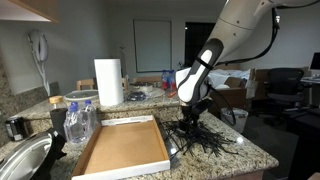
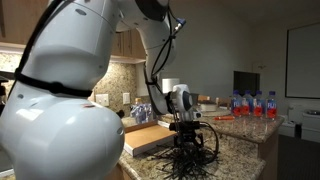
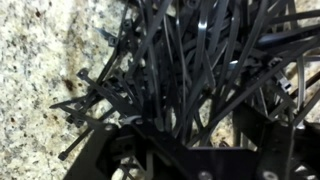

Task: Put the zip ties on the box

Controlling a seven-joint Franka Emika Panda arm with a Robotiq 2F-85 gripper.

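Note:
The zip ties (image 1: pixel 207 138) are a spiky black tangle on the granite counter, right of the box (image 1: pixel 125 150), a wide shallow brown cardboard tray. Both exterior views show them; the pile (image 2: pixel 185 160) lies in front of the box (image 2: pixel 146 137). My gripper (image 1: pixel 192 118) is lowered straight into the top of the pile (image 2: pixel 190 142). In the wrist view the zip ties (image 3: pixel 190 60) fill the middle and right of the frame. The gripper (image 3: pixel 198 135) has its fingers spread apart, with strips and bare granite showing between them.
A white paper towel roll (image 1: pixel 108 82) stands behind the box. Plastic water bottles (image 1: pixel 78 122) and a round metal pot lid (image 1: pixel 20 160) sit beside the box. More bottles (image 2: pixel 250 103) stand at the counter's far side. The counter edge (image 1: pixel 255 158) is close beyond the pile.

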